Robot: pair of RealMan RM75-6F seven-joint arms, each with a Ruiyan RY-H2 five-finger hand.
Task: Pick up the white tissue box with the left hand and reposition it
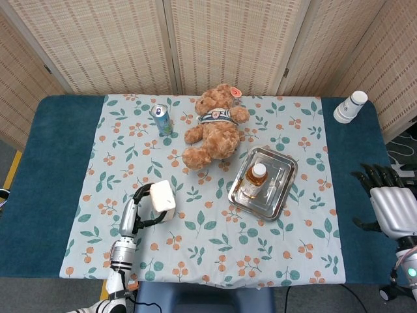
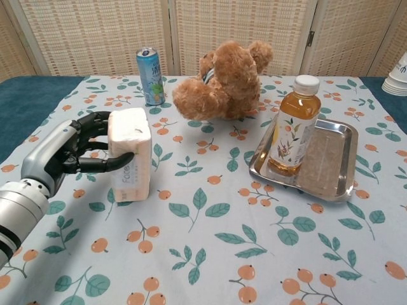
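Observation:
The white tissue box stands upright on its short end, low over the floral tablecloth at the near left. My left hand grips it from the left side, thumb across its front and fingers behind it. Whether the box's base touches the cloth I cannot tell. My right hand hovers beyond the table's right edge, fingers spread and holding nothing; the chest view does not show it.
A teddy bear lies at the back centre with a blue drink can to its left. A metal tray on the right holds a tea bottle. Stacked paper cups stand at the far right corner.

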